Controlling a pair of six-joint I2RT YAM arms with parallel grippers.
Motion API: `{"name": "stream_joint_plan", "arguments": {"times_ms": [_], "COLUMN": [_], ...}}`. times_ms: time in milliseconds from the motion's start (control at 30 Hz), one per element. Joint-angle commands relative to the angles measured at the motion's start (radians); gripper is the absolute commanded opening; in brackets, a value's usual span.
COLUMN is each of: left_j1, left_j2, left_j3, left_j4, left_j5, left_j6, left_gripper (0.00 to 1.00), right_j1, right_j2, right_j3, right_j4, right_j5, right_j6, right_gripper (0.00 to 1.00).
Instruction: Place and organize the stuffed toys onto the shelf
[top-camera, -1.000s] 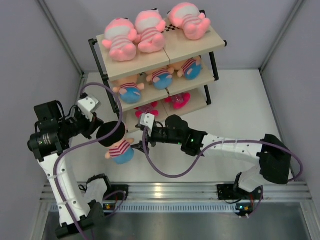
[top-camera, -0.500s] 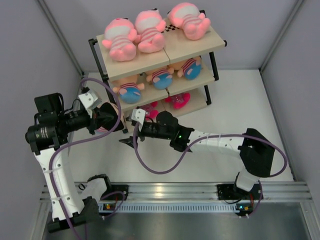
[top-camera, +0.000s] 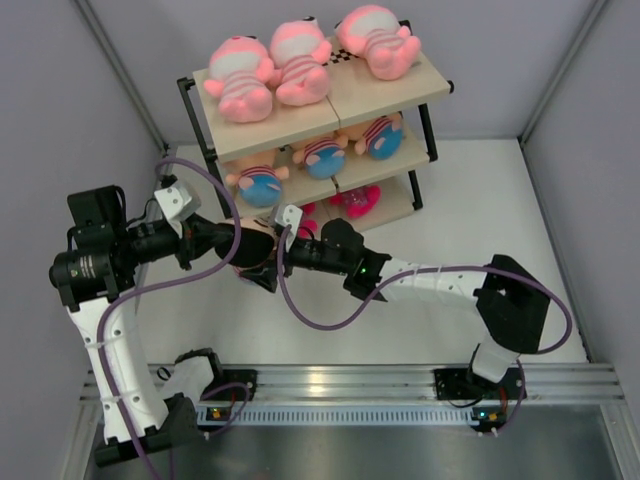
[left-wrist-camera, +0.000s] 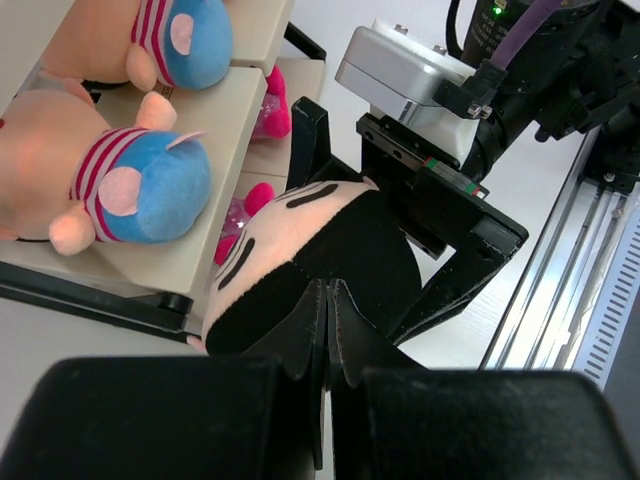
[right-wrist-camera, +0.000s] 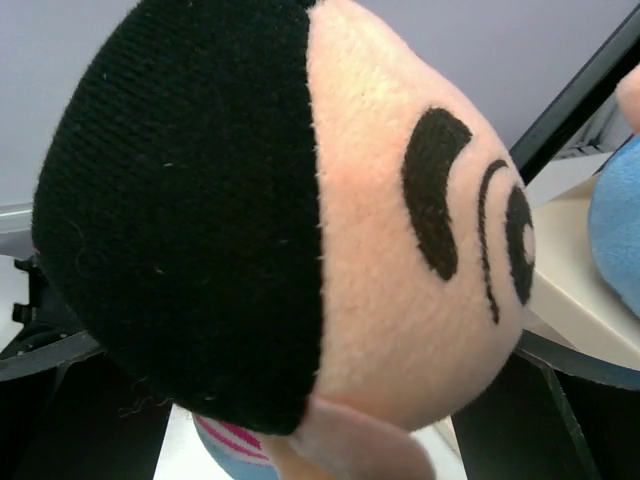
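Observation:
The shelf stands at the back. Three pink stuffed toys lie on its top board and three boy dolls on the middle board. My left gripper is shut on the black hair of another boy doll, holding it by the shelf's front left corner; in the left wrist view the gripper pinches the hair of the doll. My right gripper is open, with its fingers either side of the doll's head, which fills the right wrist view.
Small pink items lie on the bottom board. The shelf's black frame post is just behind the held doll. Purple cables loop over the white floor. Grey walls close in both sides; a metal rail runs along the front.
My left gripper lifted the boy doll a little near the shelf's left front corner. My right gripper swung left and closed in around the doll's head.

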Motion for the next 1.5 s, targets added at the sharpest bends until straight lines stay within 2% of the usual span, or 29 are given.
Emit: {"name": "stream_joint_plan", "arguments": {"times_ms": [0, 133, 367, 400, 433, 467, 533, 567, 600, 667, 700, 733, 767, 800, 833, 900, 933, 1000, 1100, 1167, 1367, 1400, 1467], "left_j1": [-0.005, -0.006, -0.006, -0.005, -0.005, -0.005, -0.005, -0.005, -0.006, -0.006, -0.006, -0.005, -0.005, -0.006, -0.005, -0.005, -0.005, -0.005, -0.005, -0.006, -0.005, -0.005, -0.010], "left_j2": [-0.018, -0.024, -0.024, -0.026, -0.029, -0.029, -0.029, -0.027, -0.026, -0.021, -0.019, -0.016, -0.010, -0.004, 0.013, 0.030, 0.040, 0.054, 0.051, 0.028, 0.066, 0.068, 0.059], "left_j3": [-0.008, -0.020, -0.023, -0.040, -0.045, -0.052, -0.063, -0.065, -0.069, -0.074, -0.074, -0.075, -0.074, -0.068, -0.065, -0.066, -0.066, -0.055, -0.028, -0.026, -0.025, -0.028, -0.048], "left_j4": [-0.153, -0.153, -0.153, -0.153, -0.153, -0.153, -0.153, -0.153, -0.153, -0.153, -0.153, -0.153, -0.153, -0.153, -0.151, -0.153, -0.151, -0.153, -0.153, -0.148, -0.127, -0.127, -0.127], "left_j5": [0.073, 0.067, 0.145, 0.142, 0.135, 0.121, 0.075, 0.060, 0.044, -0.008, -0.026, -0.042, -0.067, -0.078, -0.086, -0.103, -0.105, -0.120, -0.134, -0.143, -0.240, -0.240, -0.233], "left_j6": [0.028, 0.028, 0.022, 0.023, 0.023, 0.025, 0.023, 0.025, 0.025, 0.032, 0.035, 0.038, 0.035, 0.013, -0.003, -0.043, -0.052, -0.079, -0.068, -0.032, -0.017, 0.001, 0.095], "left_gripper": [0.00, 0.00, 0.00, 0.00, 0.00, 0.00, 0.00, 0.00, 0.02, 0.25, 0.56, 0.70, 0.88, 0.98, 0.99, 0.99, 0.99, 0.99, 0.99, 0.99, 0.99, 0.99, 0.99], "right_j1": [-0.001, -0.001, -0.001, 0.000, 0.000, 0.000, 0.000, 0.000, 0.000, -0.001, 0.000, 0.000, 0.003, 0.015, 0.028, 0.081, 0.100, 0.155, 0.193, 0.197, 0.200, 0.200, 0.197], "right_j2": [-0.059, -0.091, -0.018, -0.011, -0.007, -0.007, -0.036, -0.054, -0.075, -0.160, -0.189, -0.244, -0.269, -0.286, -0.309, -0.310, -0.298, -0.272, -0.202, -0.169, -0.160, -0.163, -0.166], "right_j3": [0.020, -0.011, 0.061, 0.072, 0.081, 0.089, 0.064, 0.047, 0.027, -0.037, -0.052, -0.062, -0.054, -0.043, -0.019, -0.002, 0.004, 0.003, 0.010, 0.052, 0.153, 0.156, 0.167], "right_j4": [0.088, 0.127, 0.193, 0.191, 0.190, 0.188, 0.188, 0.181, 0.173, 0.133, 0.054, -0.020, -0.098, -0.269, -0.343, -0.484, -0.502, -0.504, -0.456, -0.505, -0.588, -0.591, -0.606], "right_j5": [-0.060, -0.022, -0.042, -0.043, -0.043, -0.043, -0.030, -0.018, 0.004, 0.073, 0.097, 0.160, 0.208, 0.266, 0.443, 0.656, 0.864, 1.104, 1.248, 1.212, 0.862, 0.773, 0.701], "right_j6": [0.052, 0.049, 0.114, 0.127, 0.132, 0.134, 0.135, 0.131, 0.114, 0.083, 0.039, 0.011, -0.009, -0.102, -0.142, -0.257, -0.295, -0.428, -0.527, -0.494, -0.367, -0.359, -0.327], "right_gripper": [1.00, 0.99, 0.99, 0.96, 0.90, 0.66, 0.40, 0.13, 0.06, 0.04, 0.04, 0.03, 0.01, 0.00, 0.00, 0.00, 0.00, 0.00, 0.00, 0.00, 0.00, 0.00, 0.00]}}
